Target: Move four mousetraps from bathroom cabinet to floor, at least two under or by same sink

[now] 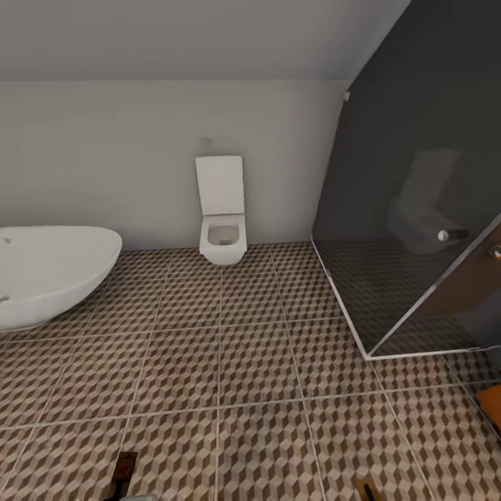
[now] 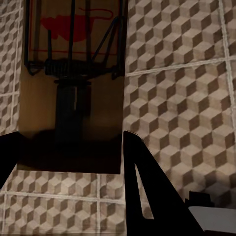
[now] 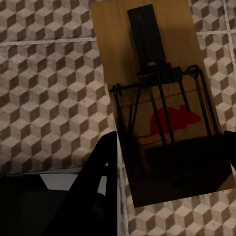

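Wooden and flat, each mousetrap you carry is a thin stiff board with wire parts on top, so expect it to be light, rigid and unlikely to bend, but easy to twist out of a narrow pinch. In the left wrist view the left hand [image 2: 69, 147] is clenched on one mousetrap [image 2: 73, 88] at the plain end of the board, away from the spring and the red mouse print. In the right wrist view the right hand [image 3: 169, 147] grips a second mousetrap [image 3: 157, 93] at the printed end, its dark fingers on either side of the board's edges. Both boards hang over the bathroom floor [image 1: 250, 362], not resting on it. The wire bar and spring look like the delicate part, so keep your hold on the bare wood edges. In the head view you face the toilet [image 1: 223, 233], with the bathtub [image 1: 49, 278] on one side and the glass shower [image 1: 417, 209] on the other. The dark tips at that view's bottom edge are probably the traps, though they are too cropped to be sure.
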